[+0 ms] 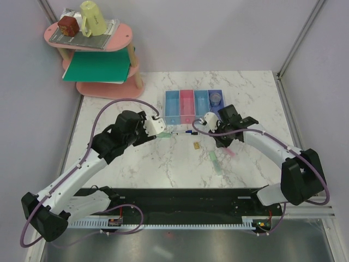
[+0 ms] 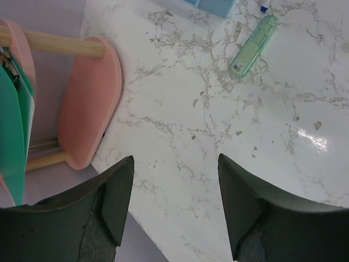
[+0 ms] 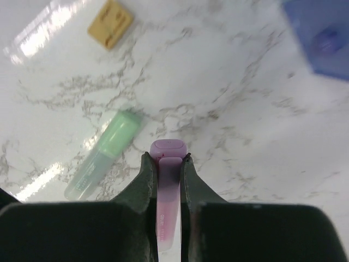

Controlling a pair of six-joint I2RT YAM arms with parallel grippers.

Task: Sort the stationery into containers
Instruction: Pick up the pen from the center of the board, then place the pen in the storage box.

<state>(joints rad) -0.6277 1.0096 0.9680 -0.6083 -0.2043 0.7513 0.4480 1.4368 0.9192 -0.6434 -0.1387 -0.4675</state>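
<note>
Right hand (image 3: 166,159) clamped on the pink bar (image 3: 168,148), gripping across its narrow width so that the capped end projects forward, presumably for lowering into a bin; the containers (image 1: 180,106) stand just beyond, the roll (image 1: 216,98) lying in the purple-blue one. Left hand (image 2: 174,158), fingers apart and empty, hovers over the surface (image 2: 218,109) short of a green bar (image 2: 252,45), apparently placed for the next pick
</note>
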